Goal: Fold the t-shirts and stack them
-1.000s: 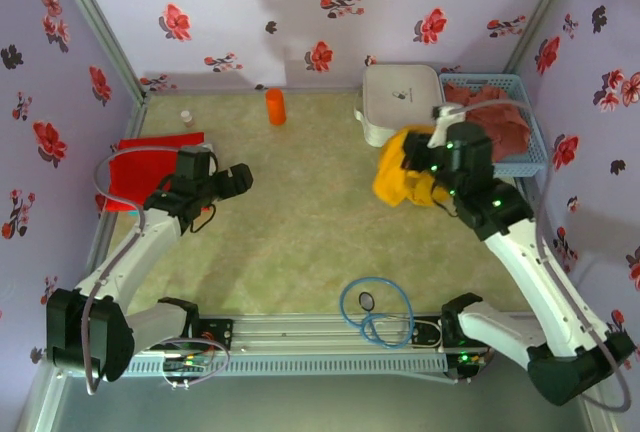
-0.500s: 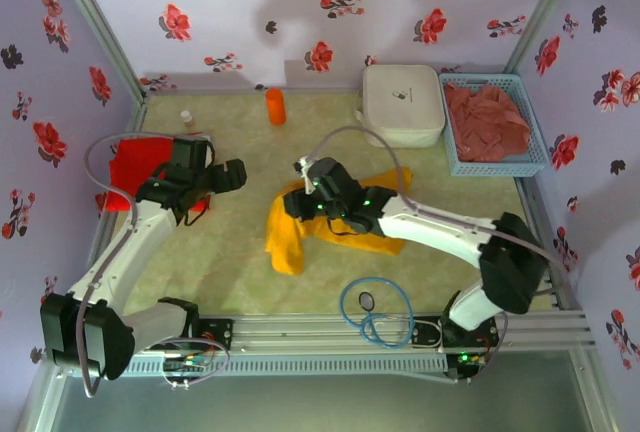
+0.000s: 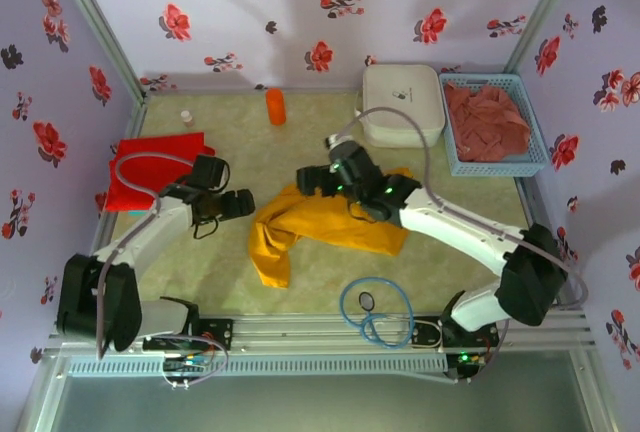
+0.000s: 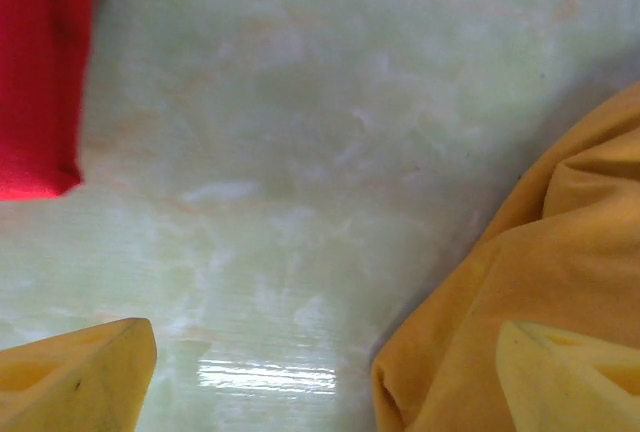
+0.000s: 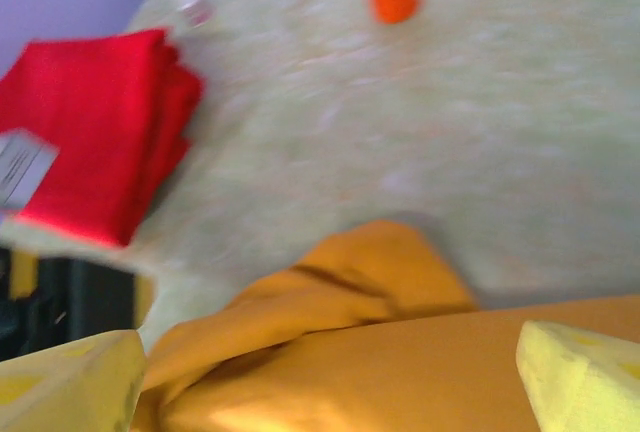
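A golden-yellow t-shirt (image 3: 325, 227) lies crumpled on the middle of the table. My right gripper (image 3: 318, 178) hovers open over its upper edge; in the right wrist view the shirt (image 5: 400, 352) lies loose below my right gripper (image 5: 325, 377). My left gripper (image 3: 222, 214) is open just left of the shirt's left edge, and its right fingertip (image 4: 570, 372) sits over the yellow cloth (image 4: 540, 252) in the left wrist view. A folded red t-shirt (image 3: 150, 167) rests at the far left. The reddish-pink t-shirt (image 3: 487, 120) is heaped in the blue basket (image 3: 533, 157).
A white hard case (image 3: 402, 102) stands at the back, left of the basket. An orange cylinder (image 3: 275, 105) and a small bottle (image 3: 186, 117) stand near the back wall. A blue stethoscope lies at the front edge.
My right arm swept the yellow shirt from beside the basket to the table's middle, then opened and let it drop. My left gripper moved down to the shirt's edge.
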